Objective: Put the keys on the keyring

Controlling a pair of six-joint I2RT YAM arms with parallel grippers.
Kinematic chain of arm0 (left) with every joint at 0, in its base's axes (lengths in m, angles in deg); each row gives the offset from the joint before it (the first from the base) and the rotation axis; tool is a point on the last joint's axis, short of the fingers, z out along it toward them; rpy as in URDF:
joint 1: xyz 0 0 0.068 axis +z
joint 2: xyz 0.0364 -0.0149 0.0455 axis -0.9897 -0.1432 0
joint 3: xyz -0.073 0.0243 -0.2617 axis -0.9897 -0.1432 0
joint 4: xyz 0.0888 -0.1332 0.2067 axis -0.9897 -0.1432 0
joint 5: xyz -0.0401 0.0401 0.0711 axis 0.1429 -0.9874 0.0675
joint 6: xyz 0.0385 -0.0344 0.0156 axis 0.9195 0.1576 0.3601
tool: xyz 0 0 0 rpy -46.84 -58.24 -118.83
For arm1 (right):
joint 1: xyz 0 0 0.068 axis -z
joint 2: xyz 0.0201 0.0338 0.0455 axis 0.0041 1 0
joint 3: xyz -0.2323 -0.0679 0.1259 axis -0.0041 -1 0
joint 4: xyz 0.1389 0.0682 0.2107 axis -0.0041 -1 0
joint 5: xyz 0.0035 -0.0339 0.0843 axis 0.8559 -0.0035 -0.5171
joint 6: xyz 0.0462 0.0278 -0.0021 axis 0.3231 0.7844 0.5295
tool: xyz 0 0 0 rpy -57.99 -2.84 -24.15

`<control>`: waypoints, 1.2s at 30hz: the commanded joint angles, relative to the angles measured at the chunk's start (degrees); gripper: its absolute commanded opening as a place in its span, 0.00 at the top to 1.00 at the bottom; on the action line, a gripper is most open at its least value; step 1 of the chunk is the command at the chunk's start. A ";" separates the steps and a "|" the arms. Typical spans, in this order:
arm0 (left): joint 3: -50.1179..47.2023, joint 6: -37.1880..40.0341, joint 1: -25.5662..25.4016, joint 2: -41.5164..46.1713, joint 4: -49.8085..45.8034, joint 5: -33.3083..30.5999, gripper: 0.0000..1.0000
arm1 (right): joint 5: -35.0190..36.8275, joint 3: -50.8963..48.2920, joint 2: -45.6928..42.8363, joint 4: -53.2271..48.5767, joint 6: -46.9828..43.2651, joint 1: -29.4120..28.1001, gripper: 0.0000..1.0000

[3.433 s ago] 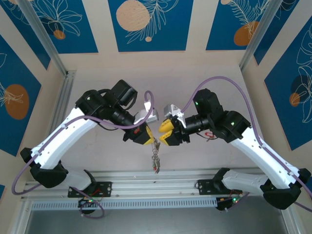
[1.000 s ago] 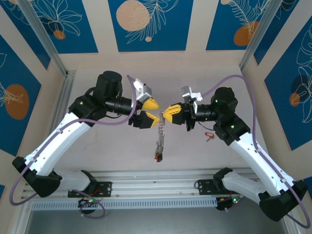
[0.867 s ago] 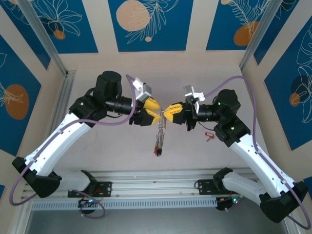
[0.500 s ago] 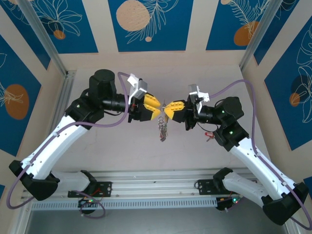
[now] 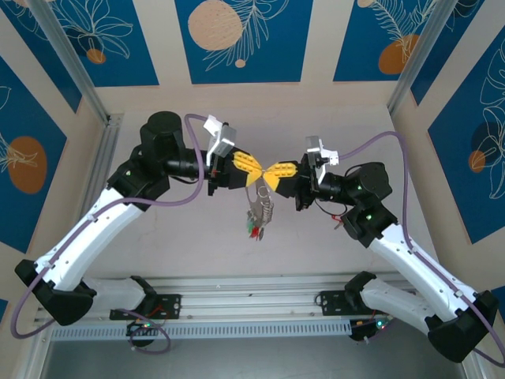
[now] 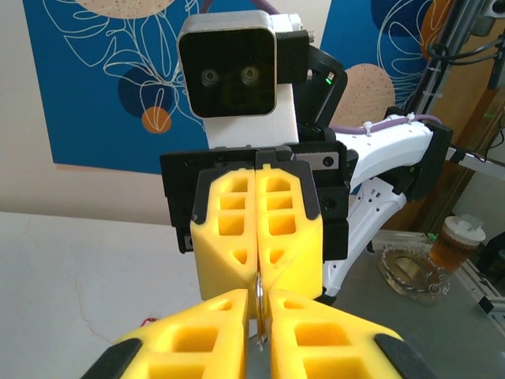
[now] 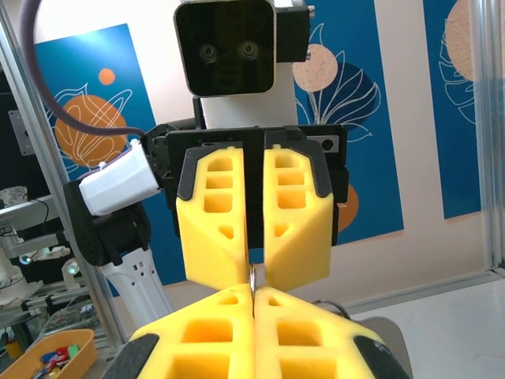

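At left, the left jaws: still slightly open, with the thin wire of the keyring (image 6: pixel 258 306) between them. Judged not yet a hold, going by the left wrist view.

In the middle, well above the counter (image 5: pixel 197 237): tip to tip with the right jaws, both meeting on the top of the keyring. Hanging below that meeting point, the loop itself. At its lowest part, the keys (image 5: pixel 253 230), bunched together with red and green heads showing. Already threaded on, by the look of it. Exact count impossible to tell.

At right, the right jaws: fully closed on the same wire, seen as a sliver of metal between them in the right wrist view.

Step in hand, as a judgement: setting up a two-sided hold on the ring, either to pass it across or to work open its gap for another key.

Next move: close the left jaws, then keep one side firm and ease the other off slowly. Watch for twist or slip in so thin a wire. Avoid any jerk that could swing the hanging keys or shake them loose.
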State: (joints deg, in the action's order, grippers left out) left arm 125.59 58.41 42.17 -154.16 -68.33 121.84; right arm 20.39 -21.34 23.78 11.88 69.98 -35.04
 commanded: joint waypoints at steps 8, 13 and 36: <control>-1.05 -1.69 -0.19 -1.03 2.64 2.08 0.76 | 4.75 -1.76 -1.83 6.78 1.36 -0.27 1.00; -0.91 -1.41 -0.21 -1.33 2.04 1.85 0.91 | 4.58 -1.49 -1.98 6.82 1.17 -0.31 1.00; 30.18 29.06 -4.11 -14.34 -57.46 -13.76 1.00 | 5.38 25.24 1.94 -63.53 -33.33 1.86 0.49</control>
State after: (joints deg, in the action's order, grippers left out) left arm 152.91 82.86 39.31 -167.71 -117.79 109.86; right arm 26.71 4.63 24.00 -45.34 39.69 -32.59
